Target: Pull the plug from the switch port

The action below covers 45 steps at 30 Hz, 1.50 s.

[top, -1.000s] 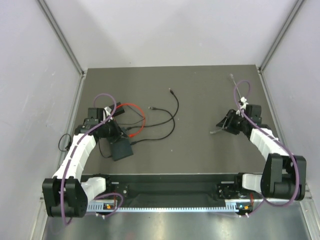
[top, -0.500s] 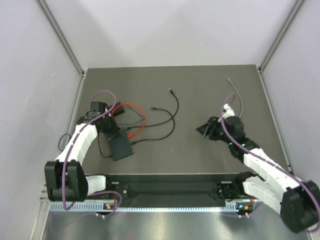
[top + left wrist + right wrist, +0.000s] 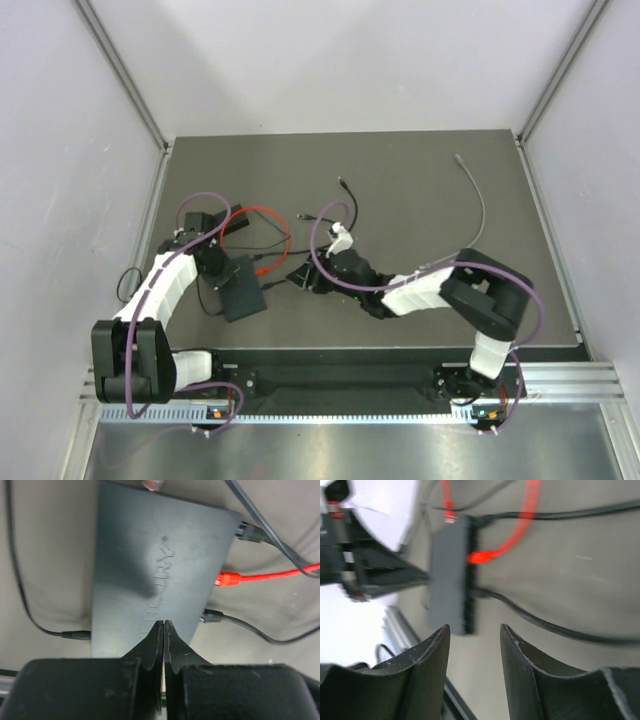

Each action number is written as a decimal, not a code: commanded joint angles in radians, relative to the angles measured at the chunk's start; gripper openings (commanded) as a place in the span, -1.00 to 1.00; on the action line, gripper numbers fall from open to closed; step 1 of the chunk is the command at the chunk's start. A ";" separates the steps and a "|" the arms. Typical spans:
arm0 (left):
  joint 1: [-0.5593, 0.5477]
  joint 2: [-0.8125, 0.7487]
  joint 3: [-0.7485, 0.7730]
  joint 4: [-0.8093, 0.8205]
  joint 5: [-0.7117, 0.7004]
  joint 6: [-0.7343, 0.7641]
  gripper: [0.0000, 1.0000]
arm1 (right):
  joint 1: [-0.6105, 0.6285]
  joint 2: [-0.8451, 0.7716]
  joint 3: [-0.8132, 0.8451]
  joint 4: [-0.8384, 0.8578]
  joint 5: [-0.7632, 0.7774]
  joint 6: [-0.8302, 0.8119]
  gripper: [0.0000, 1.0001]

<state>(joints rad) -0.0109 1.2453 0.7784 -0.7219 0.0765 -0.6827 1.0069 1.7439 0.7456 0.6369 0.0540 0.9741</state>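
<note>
Switch (image 3: 243,297): one, flat on the surface (image 3: 420,190).
Plugs on its socket edge: three, one red plug (image 3: 229,578) between two black plugs (image 3: 245,530).
Left hand (image 3: 164,625): clenched, empty, tips above the switch.
Right hand (image 3: 472,630): released, empty, near the switch's socket edge.

A dark grey worktop (image 3: 430,200) sits boxed in by pale walls (image 3: 350,60) on three sides, thin metal struts (image 3: 123,75) in the corners, a silvery rail (image 3: 560,373) along the near edge.
</note>
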 commanded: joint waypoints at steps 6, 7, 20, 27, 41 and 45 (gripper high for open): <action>0.005 0.000 0.001 -0.007 -0.135 -0.017 -1.00 | 0.087 0.230 0.093 0.397 0.118 0.231 -0.13; 0.005 0.005 -0.002 -0.001 -0.129 -0.017 -1.00 | 0.090 0.261 0.100 0.396 0.128 0.245 -0.14; 0.005 0.040 -0.036 0.009 -0.112 -0.038 -1.00 | 0.139 0.376 0.202 0.340 0.204 0.288 -0.16; 0.005 0.025 -0.059 0.016 -0.096 -0.046 -1.00 | 0.174 0.376 0.169 0.362 0.264 0.318 -0.18; 0.005 0.005 -0.060 0.001 -0.118 -0.055 -1.00 | 0.182 0.439 0.173 0.400 0.299 0.422 -0.28; 0.005 0.002 -0.060 -0.002 -0.122 -0.057 -1.00 | 0.183 0.470 0.201 0.399 0.284 0.439 -0.28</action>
<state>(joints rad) -0.0109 1.2720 0.7254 -0.7193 -0.0246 -0.7319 1.1717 2.1834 0.9176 0.9771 0.3218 1.3891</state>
